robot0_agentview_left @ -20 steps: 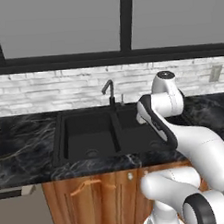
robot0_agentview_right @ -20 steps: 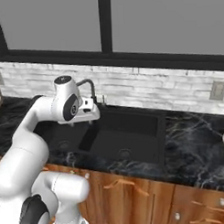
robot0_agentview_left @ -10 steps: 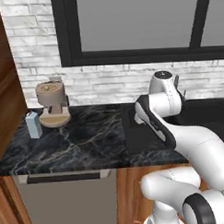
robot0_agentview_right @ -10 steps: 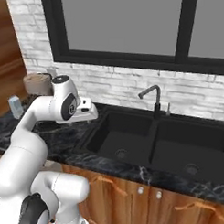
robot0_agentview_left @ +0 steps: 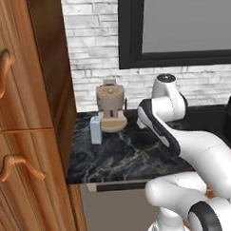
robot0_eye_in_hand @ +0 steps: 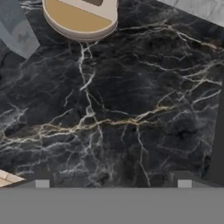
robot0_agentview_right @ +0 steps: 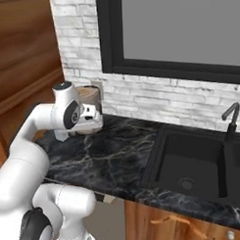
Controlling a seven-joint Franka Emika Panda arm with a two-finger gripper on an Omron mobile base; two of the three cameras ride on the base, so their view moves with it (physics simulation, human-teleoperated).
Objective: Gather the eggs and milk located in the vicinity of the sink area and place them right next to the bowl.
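A white robot arm hangs over a black, gold-veined marble counter [robot0_agentview_left: 124, 157] in a rendered kitchen, its gripper [robot0_eye_in_hand: 113, 183] spread wide with nothing between the two dark fingertips [robot0_eye_in_hand: 41, 183], which barely rise above the bottom of the hand view. The milk [robot0_agentview_left: 95, 130], a small pale blue-grey carton with a gabled top, stands upright on the counter just beside the tan coffee machine [robot0_agentview_left: 111, 107], on the side nearer the wooden cabinet [robot0_agentview_left: 27, 116], and apart from the gripper. From the hand view the carton [robot0_eye_in_hand: 17, 28] is only a grey-blue wedge cut off at the upper left corner, close to the machine's round tan base [robot0_eye_in_hand: 81, 17], itself cropped by the top edge. The machine is a rounded, matte beige unit against the whitewashed brick wall [robot0_agentview_left: 93, 47]; seen from the right base view, most of it [robot0_agentview_right: 90, 96] sits behind the arm's upper joint, and only the carton's lower end shows there, just below the gripper. On the far side of the machine from the cabinet lies the sink [robot0_agentview_right: 192, 163], a black recessed basin with a round metal drain [robot0_agentview_right: 185, 184] at its bottom and a dark curved faucet [robot0_agentview_right: 231, 119] behind it; nothing shows inside the basin, whose far half runs off the frame. Glossy wooden cabinet doors with curved handles [robot0_agentview_left: 12, 167] fill the left of the left base view, and a dark-framed window [robot0_agentview_right: 168, 32] sits above the brick.
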